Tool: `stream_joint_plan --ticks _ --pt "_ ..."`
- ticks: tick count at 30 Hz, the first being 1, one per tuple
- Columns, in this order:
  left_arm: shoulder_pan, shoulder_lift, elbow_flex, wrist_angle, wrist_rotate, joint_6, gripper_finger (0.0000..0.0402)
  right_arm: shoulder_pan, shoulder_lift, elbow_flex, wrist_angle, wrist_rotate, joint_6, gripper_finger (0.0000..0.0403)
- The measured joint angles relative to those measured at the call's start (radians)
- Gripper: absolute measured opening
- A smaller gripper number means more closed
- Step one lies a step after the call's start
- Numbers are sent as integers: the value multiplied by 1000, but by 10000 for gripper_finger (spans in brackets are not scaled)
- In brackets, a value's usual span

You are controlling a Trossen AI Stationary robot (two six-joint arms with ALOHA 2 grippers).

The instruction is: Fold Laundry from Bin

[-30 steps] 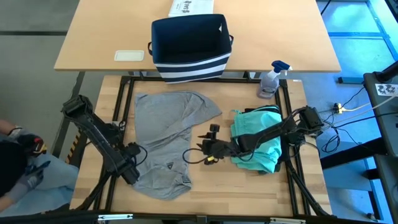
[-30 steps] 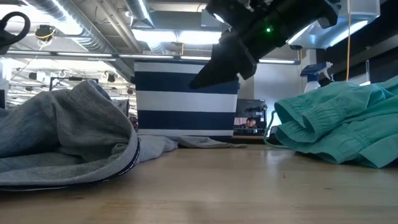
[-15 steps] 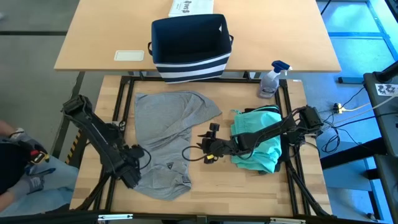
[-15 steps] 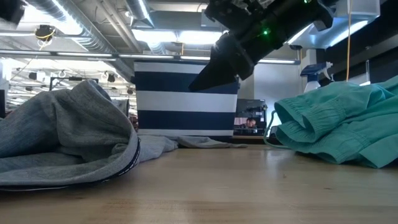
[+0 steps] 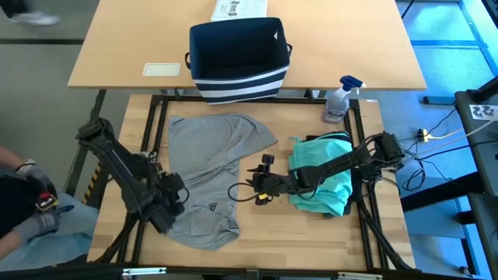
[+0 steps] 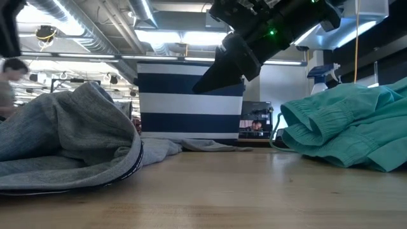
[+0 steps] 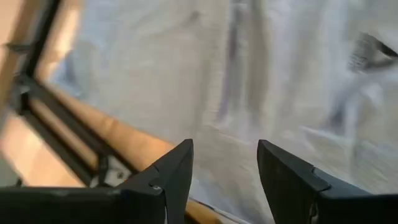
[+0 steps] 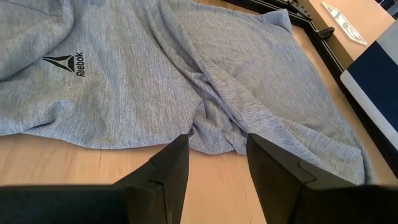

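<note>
**Grey shirt lies between two empty grippers**

We see the grey cotton T-shirt with a small chest logo (image 5: 206, 183) spread crumpled on the light wooden work table (image 5: 311, 237), its long axis running from the near table edge up toward the navy-blue fabric bin with white stripes (image 5: 238, 58) on the far table. The left gripper (image 5: 173, 196) hangs over the shirt's near-left edge, so the cloth lies just ahead of and beneath it. Our left wrist view shows its two dark fingers (image 7: 171, 177) parted with only cloth and table rim visible through the gap, holding nothing.

The right gripper (image 5: 254, 187) hovers just off the shirt's right edge, pointed toward the cloth. In its wrist view the fingers (image 8: 165, 174) stand moderately apart and empty, over bare wood beside a fold. The crumpled teal garment (image 5: 323, 175) sits under the right arm, apart from the shirt.

We judge the left gripper the nearer to a usable hem.

Compared with a second ago, the left gripper has opened and swung a little further over the cloth; the right arm and both garments have not shifted.
</note>
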State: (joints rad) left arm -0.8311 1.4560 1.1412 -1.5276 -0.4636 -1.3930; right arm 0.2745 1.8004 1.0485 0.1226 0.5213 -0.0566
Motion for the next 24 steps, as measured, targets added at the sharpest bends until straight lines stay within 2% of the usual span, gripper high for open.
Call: stream_joint_plan --ticks 3,9,15,18,24 --pt "34 -32 -1 -45 -44 -11 164 0 0 0 3 -2 0 160" --pt "83 -127 -2 -43 -95 62 145 0 0 0 3 -5 1 160" --pt "128 -242 -2 -26 -172 64 128 0 0 0 3 -36 15 160" --pt "133 -243 -4 54 -178 103 121 0 0 0 2 -36 14 160" --pt "128 -174 -56 325 -202 256 117 0 0 0 2 -32 8 160"
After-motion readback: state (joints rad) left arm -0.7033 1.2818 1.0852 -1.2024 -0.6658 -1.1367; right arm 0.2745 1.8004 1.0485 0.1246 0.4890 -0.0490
